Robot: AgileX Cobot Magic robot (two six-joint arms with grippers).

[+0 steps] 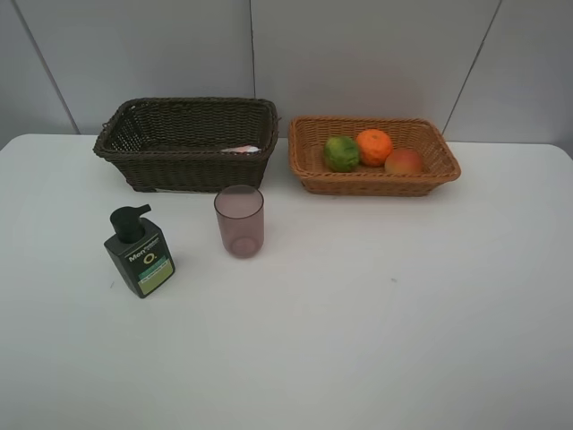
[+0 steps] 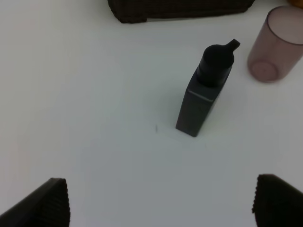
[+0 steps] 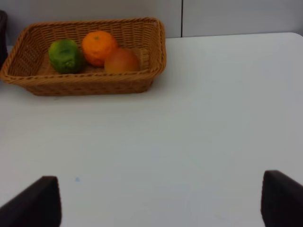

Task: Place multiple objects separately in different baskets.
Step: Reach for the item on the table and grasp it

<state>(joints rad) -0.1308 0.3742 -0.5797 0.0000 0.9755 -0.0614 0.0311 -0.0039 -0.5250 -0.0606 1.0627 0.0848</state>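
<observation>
Three fruits, the green fruit (image 3: 65,56), the orange (image 3: 98,47) and the red-yellow fruit (image 3: 121,60), lie together in the light basket (image 3: 85,86), well ahead of the right claw (image 3: 161,201). A small pink bottle (image 1: 240,149), only partly seen, seems to lie in the dark basket (image 1: 188,166). Two things are left, by my reading. The pump bottle (image 2: 203,94) stands upright on the table (image 2: 94,94) straight ahead of the left claw (image 2: 158,203). The pink cup (image 2: 277,45) stands just beyond it, short of the dark basket. Both claws are spread wide and empty. Neither arm shows in the high view, so each is held clear of the things, aimed toward its own basket.
</observation>
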